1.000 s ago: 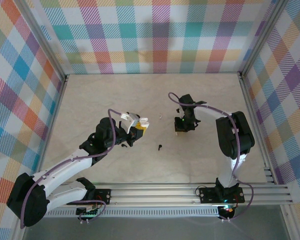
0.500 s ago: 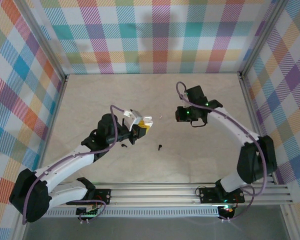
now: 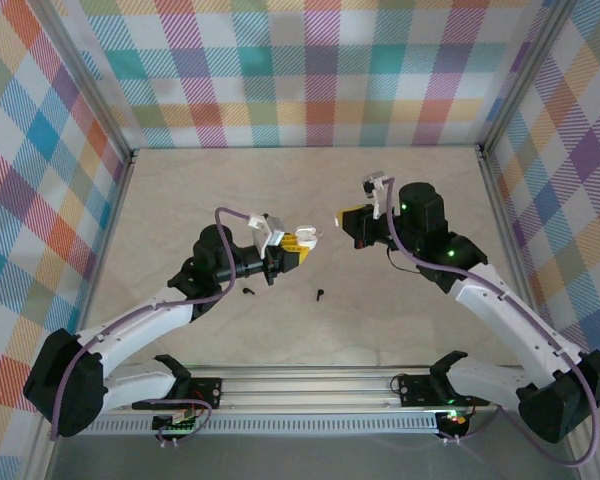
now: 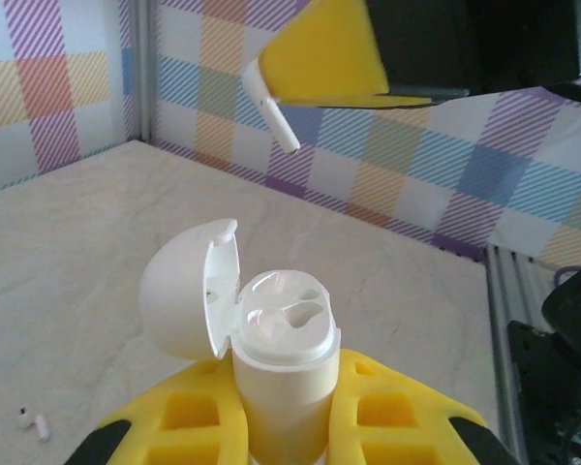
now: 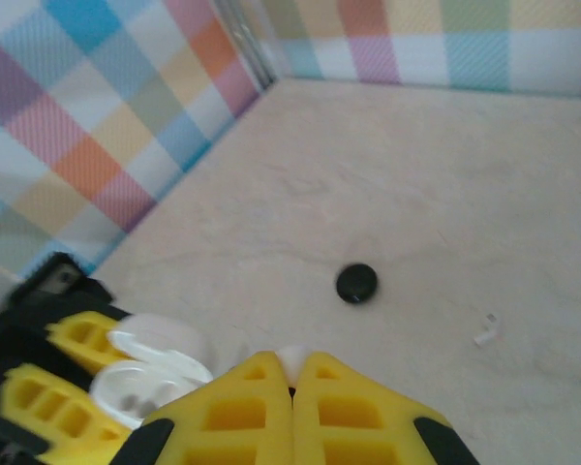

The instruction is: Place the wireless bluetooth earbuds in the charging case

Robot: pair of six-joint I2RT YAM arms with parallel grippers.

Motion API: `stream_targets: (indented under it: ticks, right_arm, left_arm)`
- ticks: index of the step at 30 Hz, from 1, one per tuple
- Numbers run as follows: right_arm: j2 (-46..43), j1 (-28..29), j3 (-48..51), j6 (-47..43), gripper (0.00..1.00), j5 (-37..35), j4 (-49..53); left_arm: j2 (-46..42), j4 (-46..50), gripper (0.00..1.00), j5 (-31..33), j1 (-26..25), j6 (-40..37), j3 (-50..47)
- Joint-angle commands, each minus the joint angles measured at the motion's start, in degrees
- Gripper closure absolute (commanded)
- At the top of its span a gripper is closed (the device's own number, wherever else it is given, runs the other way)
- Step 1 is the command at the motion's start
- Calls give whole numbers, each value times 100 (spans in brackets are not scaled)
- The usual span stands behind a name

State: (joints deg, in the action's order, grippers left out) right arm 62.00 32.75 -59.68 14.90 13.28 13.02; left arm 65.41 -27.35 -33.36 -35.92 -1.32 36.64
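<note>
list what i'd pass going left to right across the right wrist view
open white case → held white earbud pinched in the right gripper → black case → loose white earbud on the table

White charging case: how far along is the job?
Done: the left gripper grips the white case, lid open. In hand: the right gripper holds one white earbud near it. Left: both sockets look empty; another white earbud and two black earbuds lie on the table.

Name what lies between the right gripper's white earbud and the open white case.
Nothing: the left wrist view shows a bare gap between white earbud and open case.
</note>
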Motion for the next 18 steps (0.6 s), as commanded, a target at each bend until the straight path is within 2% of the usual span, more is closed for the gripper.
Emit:
stream_targets:
  ticks: [1,6,12,18]
  right_arm:
    - [-180,72,146,-78,100,599,-955]
    - [-206,139,288,118,100,1044,-1614]
    - [-200,204,491,340,100,1184,-2326]
    - [-118,284,520,453,100,1230,-2617]
  left_arm:
    - [-10,-567,100,-408,-55,213,165]
    - [-20,-740,100,-539,-55,413,262]
    - [-61,-893,100,-507,-55,654,317]
    - [-138,-1147,100,-364,-55,886,334]
